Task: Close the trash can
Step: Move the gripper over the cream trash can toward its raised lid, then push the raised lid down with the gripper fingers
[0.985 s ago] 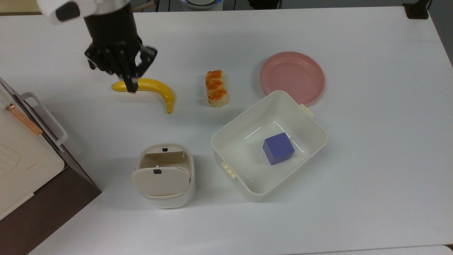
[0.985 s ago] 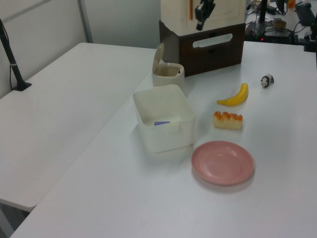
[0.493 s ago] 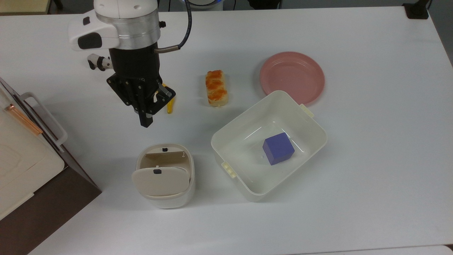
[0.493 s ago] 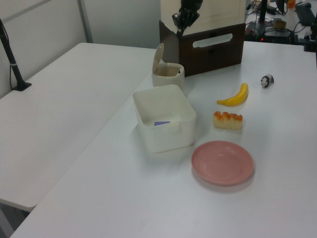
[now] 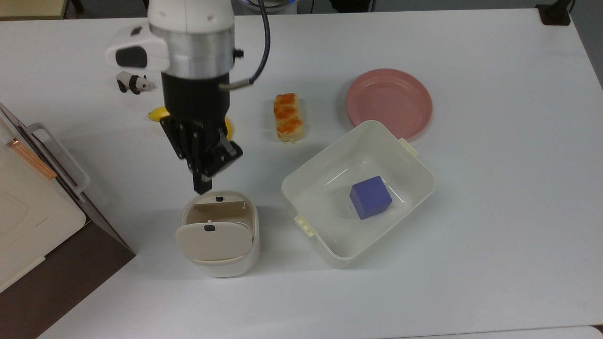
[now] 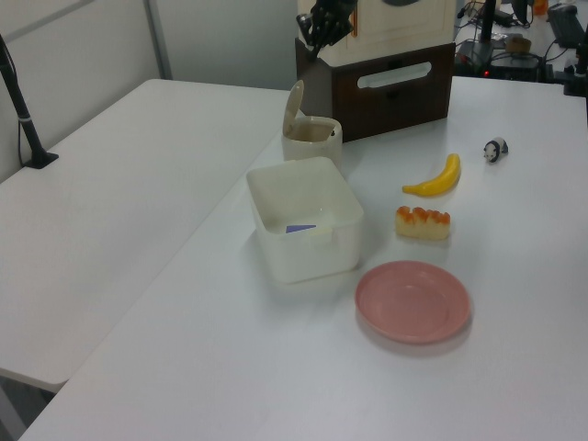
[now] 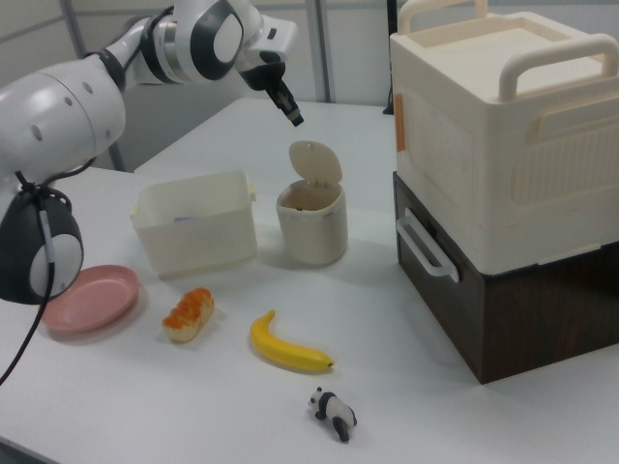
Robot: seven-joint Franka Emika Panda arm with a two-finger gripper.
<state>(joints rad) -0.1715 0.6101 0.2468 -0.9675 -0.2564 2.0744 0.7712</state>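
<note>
Trash can (image 5: 221,235) stands near the table's (image 5: 494,235) lower-left part in the top view, its beige lid (image 5: 214,241) swung up and open, a small black button on the lid and another black spot on the rim at 12 o'clock; a tiny mark inside the bin looks like a "2", too faint to be sure. In the right view the lid (image 7: 315,162) stands upright behind the opening. The gripper (image 5: 203,184) hangs just off the can's rim at 12 o'clock in the top view, high above it in the right view (image 7: 290,111), fingers pressed together with nothing between them. The arm hides most of the banana (image 5: 159,113), leaving its tip at 11 o'clock of the can. A cream tub (image 5: 330,240) sits just beside the can at 3 o'clock, a blue cube (image 5: 370,197) inside. Farther off are a bread piece (image 5: 288,117), a pink plate (image 5: 389,101) partly covered by the tub's rim, and a toy panda (image 5: 132,83). A cream-and-brown box (image 5: 28,212) at 9 o'clock is cut off by the edge. Bare tabletop lies open at 6 o'clock and far to 3 o'clock.
</note>
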